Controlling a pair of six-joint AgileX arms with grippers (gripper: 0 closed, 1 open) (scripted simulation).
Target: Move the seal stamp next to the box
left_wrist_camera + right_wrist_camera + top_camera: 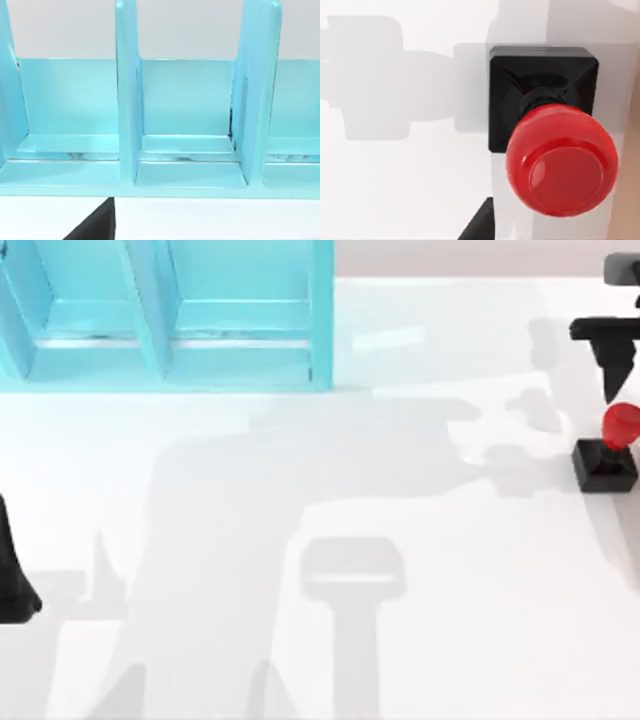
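Top view: the seal stamp [606, 455] stands upright on the white tabletop [330, 540] at about 3 o'clock, close to the right edge, its black block down and its red knob up. The right claw [618, 390] hangs just beyond the stamp, toward 2 o'clock, close to the knob; whether it touches the knob, and how wide its fingers are set, cannot be told. The box [165, 315], a light blue unit divided into compartments, occupies the 11 o'clock region, well apart from the stamp. The left arm [15, 570] is parked at 9 o'clock; its claw's setting cannot be told. Right wrist view: the seal stamp [550, 130] seen from above, resting free on the tabletop. Left wrist view: the box [160, 125] with its upright dividers. Judged step: approach to the grasp, the carry not yet begun. The next move calls for centring the claw about the knob, closing firmly, then carrying the stamp across to a spot just beside the box.
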